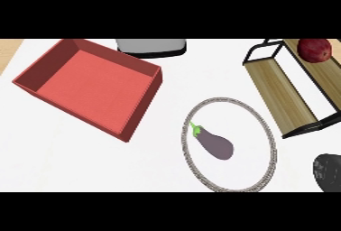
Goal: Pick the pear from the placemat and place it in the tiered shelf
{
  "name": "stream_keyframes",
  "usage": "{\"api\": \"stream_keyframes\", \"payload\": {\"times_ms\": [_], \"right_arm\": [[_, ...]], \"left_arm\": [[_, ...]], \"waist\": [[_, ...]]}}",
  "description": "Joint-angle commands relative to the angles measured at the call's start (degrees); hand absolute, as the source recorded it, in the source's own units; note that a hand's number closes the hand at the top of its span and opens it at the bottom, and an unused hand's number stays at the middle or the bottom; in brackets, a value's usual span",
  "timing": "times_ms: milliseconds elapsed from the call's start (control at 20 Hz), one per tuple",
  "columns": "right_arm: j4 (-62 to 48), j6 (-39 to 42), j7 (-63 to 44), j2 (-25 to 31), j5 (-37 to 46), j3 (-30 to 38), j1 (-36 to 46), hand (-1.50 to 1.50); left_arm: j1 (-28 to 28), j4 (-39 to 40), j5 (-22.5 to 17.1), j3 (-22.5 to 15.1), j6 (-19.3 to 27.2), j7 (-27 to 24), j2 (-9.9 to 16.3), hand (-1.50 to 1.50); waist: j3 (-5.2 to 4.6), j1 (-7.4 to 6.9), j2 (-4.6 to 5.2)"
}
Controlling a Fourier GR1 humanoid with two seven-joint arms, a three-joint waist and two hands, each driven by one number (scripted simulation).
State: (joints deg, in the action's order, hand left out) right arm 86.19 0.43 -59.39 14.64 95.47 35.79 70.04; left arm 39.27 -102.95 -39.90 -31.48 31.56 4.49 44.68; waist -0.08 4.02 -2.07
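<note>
A dark red, pear-like fruit (314,48) lies on the upper tier of the wooden tiered shelf (283,92) at the right, which has a black frame. Nothing touches the fruit. The oval white placemat (250,135) with a grey braided rim lies in the middle right of the counter. On it rests a purple eggplant (216,143) with a green stem. Part of my right hand (328,173) shows as a black shape at the lower right edge, just right of the placemat and below the shelf. My left hand does not show.
A large red open box (93,85) stands at the left, tilted to the view. A grey object with a dark base (151,47) sits at the back edge. White counter lies between box and placemat.
</note>
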Motion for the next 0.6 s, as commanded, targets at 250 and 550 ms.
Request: {"api": "stream_keyframes", "payload": {"times_ms": [250, 550], "right_arm": [[10.41, 4.87, -5.19, -2.52, 6.68, -2.81, 3.69, -1.5], [15.56, 12.2, -4.87, -5.74, 9.68, -3.33, 5.51, -1.5]], "left_arm": [[-11.45, -2.04, 2.82, 9.23, 1.25, -6.83, 1.86, 0.0], [-8.62, -2.83, 1.93, 8.72, 3.21, -7.4, 2.58, 0.0]], "waist": [[-0.52, 4.33, -1.76], [-0.49, 6.16, -3.51]]}}
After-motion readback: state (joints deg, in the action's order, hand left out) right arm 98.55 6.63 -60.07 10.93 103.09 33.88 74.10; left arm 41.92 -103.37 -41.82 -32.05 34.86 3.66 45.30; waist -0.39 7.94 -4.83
